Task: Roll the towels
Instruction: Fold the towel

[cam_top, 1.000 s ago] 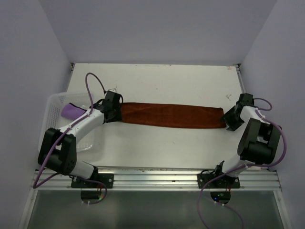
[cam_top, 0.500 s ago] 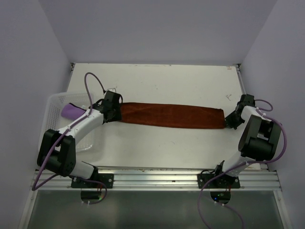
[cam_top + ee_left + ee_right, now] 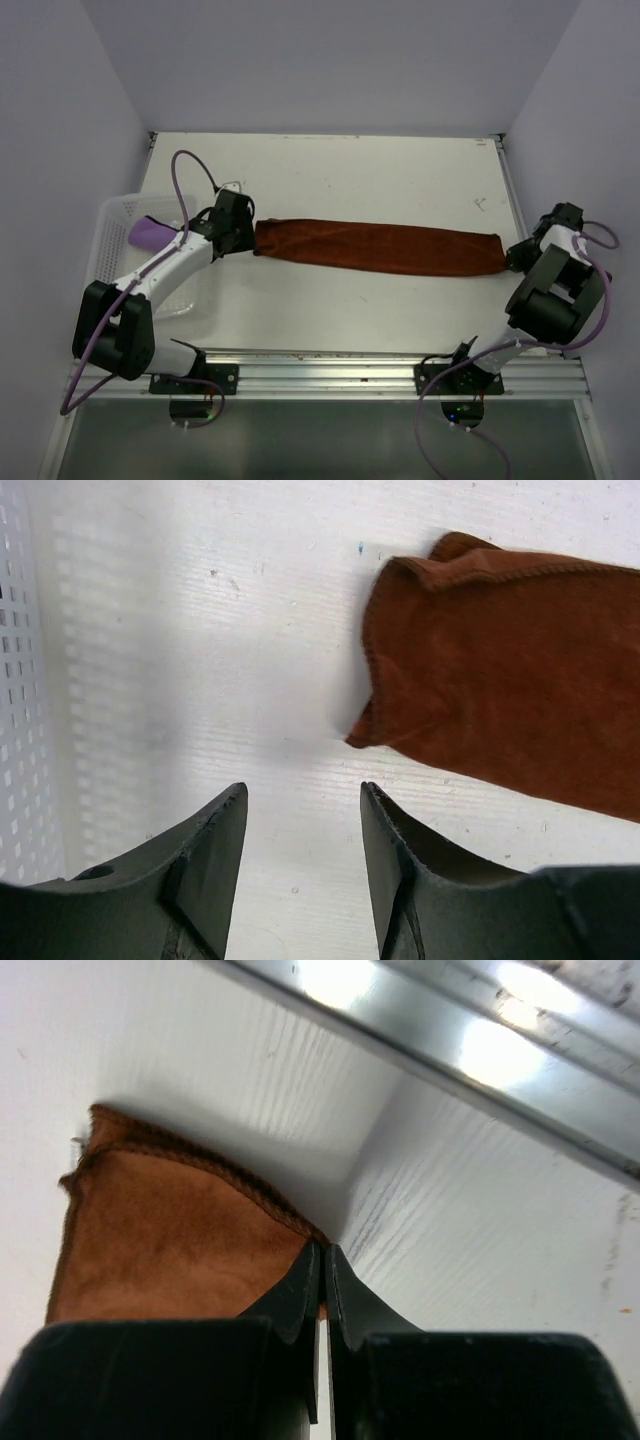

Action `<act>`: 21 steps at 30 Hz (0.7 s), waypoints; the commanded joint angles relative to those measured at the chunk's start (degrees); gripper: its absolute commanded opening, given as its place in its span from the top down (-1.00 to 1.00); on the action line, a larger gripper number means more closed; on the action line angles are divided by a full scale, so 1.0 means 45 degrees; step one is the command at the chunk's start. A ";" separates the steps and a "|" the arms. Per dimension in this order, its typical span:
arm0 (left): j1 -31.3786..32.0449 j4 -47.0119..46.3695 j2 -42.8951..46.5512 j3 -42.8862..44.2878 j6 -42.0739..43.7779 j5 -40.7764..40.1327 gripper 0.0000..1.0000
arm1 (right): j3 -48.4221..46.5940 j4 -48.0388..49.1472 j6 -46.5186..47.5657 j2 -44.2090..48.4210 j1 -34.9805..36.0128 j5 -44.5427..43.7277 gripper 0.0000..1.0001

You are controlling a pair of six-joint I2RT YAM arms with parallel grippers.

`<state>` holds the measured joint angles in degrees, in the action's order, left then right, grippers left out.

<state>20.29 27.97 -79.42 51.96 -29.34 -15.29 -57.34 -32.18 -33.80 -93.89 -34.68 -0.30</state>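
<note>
The rust orange-brown towel (image 3: 380,247) lies as a long folded strip across the table's middle. My right gripper (image 3: 518,257) is at its right end, near the table's right edge. In the right wrist view that gripper (image 3: 325,1250) is shut on the hemmed corner of the towel (image 3: 170,1230). My left gripper (image 3: 247,236) stands open just off the strip's left end; in the left wrist view its fingers (image 3: 303,788) hold nothing, and the towel's corner (image 3: 500,670) lies beyond them on bare table. The purple towel (image 3: 150,232) rests in the basket.
The white perforated basket (image 3: 112,215) sits at the table's left edge, its wall (image 3: 20,680) close beside my left gripper. A metal rail (image 3: 450,1050) and a side wall run along the table's right edge, just past my right gripper.
My right gripper shut on the towel's right end and drew it toward the right edge. The left gripper widened and the towel's left end slid out from it, rightward.
</note>
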 commanded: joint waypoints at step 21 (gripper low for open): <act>-0.0017 -0.0102 0.0403 0.0171 0.0837 -0.0176 -0.11 | -0.1064 0.1509 0.1182 0.2290 0.4011 0.2156 1.00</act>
<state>20.29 27.92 -78.96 51.64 -27.57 -14.90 -57.80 -26.13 -30.22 -85.03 -19.88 7.27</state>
